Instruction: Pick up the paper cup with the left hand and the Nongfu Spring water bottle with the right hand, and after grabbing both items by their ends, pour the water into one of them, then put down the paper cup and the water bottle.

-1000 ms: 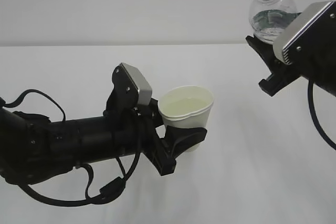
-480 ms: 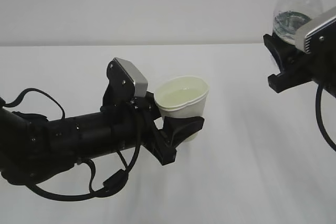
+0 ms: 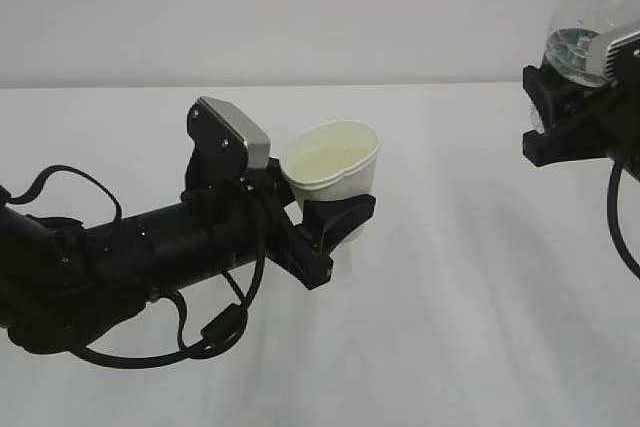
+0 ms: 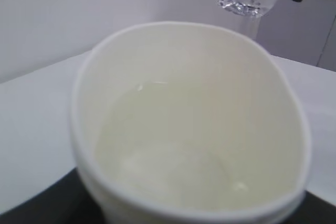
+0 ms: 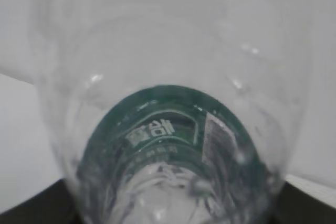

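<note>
The left hand (image 3: 325, 232) reaches in from the left above the white table (image 3: 460, 327), and its black fingers (image 3: 340, 219) are clamped on the lower part of the paper cup (image 3: 330, 162). The cup stands upright between them, its rim pressed slightly oval by the grip. The left wrist view looks straight into the cup (image 4: 189, 129): clear water (image 4: 173, 156) lies in the bottom, well below the rolled rim.

The right hand (image 3: 570, 117) is at the far right edge, well apart from the cup and higher than it. Its fingers (image 3: 550, 97) are closed around the lower body of the water bottle (image 3: 590, 37), which rises upright above them and runs out of the top of the exterior view. A little water (image 3: 575, 52) sits in the bottle just above the fingers. In the right wrist view the dark green label band (image 5: 168, 129) shows through the clear ribbed plastic.
</note>
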Robot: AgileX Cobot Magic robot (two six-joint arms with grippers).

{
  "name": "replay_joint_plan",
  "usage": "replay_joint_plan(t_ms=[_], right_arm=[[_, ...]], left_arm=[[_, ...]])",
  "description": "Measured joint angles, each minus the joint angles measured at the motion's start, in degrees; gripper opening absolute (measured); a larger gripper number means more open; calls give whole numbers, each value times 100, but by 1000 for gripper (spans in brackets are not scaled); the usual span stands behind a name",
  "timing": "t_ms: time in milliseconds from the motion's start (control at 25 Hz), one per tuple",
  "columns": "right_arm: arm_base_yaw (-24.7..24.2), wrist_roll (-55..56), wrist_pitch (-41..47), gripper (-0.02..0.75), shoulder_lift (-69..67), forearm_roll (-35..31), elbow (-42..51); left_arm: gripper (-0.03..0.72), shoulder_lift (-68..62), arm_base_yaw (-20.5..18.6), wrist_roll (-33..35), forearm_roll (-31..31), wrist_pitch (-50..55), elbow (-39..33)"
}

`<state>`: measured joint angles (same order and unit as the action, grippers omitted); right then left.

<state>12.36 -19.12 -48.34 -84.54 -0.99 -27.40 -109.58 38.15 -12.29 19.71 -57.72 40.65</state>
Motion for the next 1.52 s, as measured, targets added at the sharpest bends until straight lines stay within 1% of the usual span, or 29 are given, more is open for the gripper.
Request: replay_joint_plan(t_ms=[440, 640, 1040, 1280, 1520], right_arm=[[0, 9, 60, 396, 0, -289, 21], [0, 9, 102, 395, 0, -302, 21], [0, 9, 210, 393, 0, -311, 21], [0, 12, 252, 393, 0, -486, 21], [0, 12, 266, 392, -114, -496, 21]], left_arm=[[438, 0, 0, 461, -866, -9, 0], [438, 0, -72, 482, -954, -9, 0], [438, 0, -612, 486, -989, -9, 0], [438, 0, -910, 495, -989, -9, 0], [438, 0, -1303, 495, -989, 1, 0]])
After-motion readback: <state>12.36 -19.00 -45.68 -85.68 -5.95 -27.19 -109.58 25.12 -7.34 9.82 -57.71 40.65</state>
